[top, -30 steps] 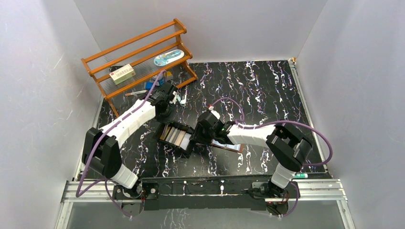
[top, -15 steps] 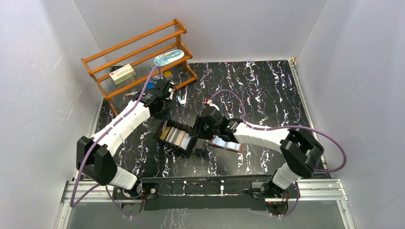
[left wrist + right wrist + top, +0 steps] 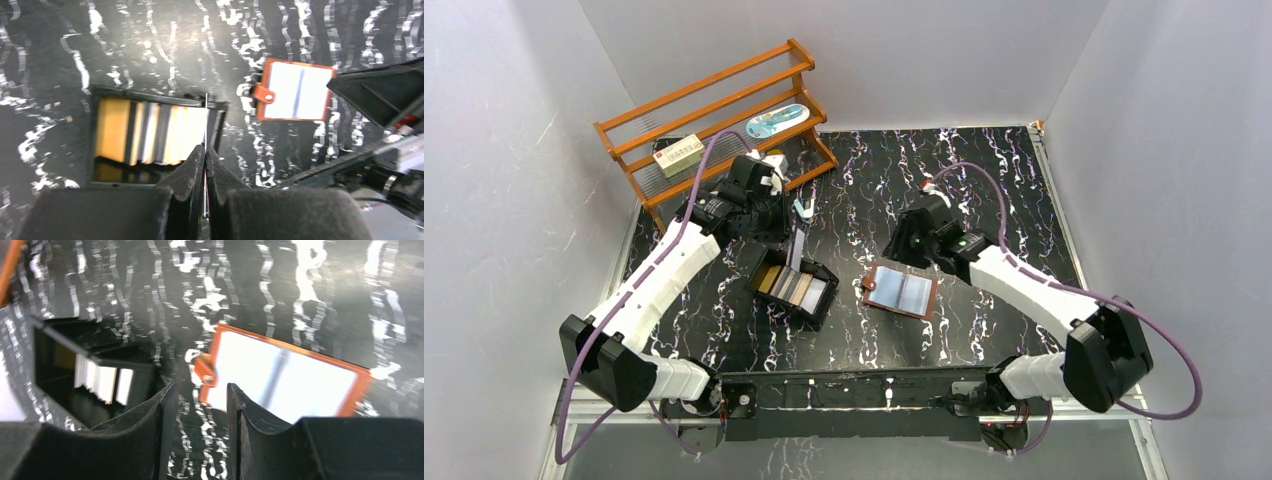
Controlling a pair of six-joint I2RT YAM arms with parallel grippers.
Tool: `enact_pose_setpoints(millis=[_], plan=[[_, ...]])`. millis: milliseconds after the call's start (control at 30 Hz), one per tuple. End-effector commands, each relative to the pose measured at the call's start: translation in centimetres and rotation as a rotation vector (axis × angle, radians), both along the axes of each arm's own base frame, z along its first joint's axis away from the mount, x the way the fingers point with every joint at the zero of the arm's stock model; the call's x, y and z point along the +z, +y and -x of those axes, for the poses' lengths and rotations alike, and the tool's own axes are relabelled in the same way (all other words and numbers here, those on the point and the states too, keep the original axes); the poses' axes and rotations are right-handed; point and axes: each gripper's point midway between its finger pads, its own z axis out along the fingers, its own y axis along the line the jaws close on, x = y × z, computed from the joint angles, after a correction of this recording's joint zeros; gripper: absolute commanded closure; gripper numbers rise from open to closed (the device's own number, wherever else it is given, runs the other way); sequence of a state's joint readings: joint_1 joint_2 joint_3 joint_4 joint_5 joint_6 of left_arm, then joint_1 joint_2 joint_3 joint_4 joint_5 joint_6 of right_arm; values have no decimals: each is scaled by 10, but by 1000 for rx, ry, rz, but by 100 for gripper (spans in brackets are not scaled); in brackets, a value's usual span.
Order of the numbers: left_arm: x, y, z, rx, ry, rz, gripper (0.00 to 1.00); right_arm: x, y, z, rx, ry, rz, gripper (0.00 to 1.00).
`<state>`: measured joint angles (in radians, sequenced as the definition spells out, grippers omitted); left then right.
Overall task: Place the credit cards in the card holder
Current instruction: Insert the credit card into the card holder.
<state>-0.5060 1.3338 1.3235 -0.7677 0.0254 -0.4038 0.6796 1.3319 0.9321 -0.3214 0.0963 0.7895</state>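
The black tray holds several tan, white and gold cards, also seen in the left wrist view. My left gripper is shut on one thin card, held edge-on above the middle of the tray's back edge; the card shows as a grey sliver. The brown card holder lies open and flat on the table right of the tray, pale pockets up. My right gripper hovers behind it, open and empty.
A wooden shelf rack stands at the back left with a small box and a blue-white packet on it. Small white items lie on the black marbled table near the rack's foot.
My left gripper has pulled back and lifted a card out of the tray. My right gripper has drawn away from the tray to the back right, uncovering the open card holder.
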Motion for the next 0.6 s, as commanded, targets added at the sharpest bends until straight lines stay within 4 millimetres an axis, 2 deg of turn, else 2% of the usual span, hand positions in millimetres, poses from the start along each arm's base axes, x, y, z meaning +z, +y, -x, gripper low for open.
enact_pose_setpoints(millis=[0, 100, 167, 333, 400, 500, 567], plan=[[31, -40, 10, -63, 13, 240, 100, -18, -67, 8, -130, 36, 159, 51], [35, -56, 11, -85, 36, 326, 100, -32, -100, 13, -190, 83, 192, 51], [34, -64, 9, -85, 40, 371, 100, -40, -108, 16, -198, 105, 177, 51], [23, -90, 11, -100, 93, 461, 100, -60, -107, 19, -148, 151, 131, 51], [20, -101, 13, -119, 99, 471, 100, -66, -109, 17, -123, 143, 149, 51], [6, -119, 13, -144, 120, 445, 100, -75, -115, 12, -113, 119, 172, 51], [-1, -129, 12, -154, 127, 435, 100, -80, -110, 12, -84, 124, 149, 51]])
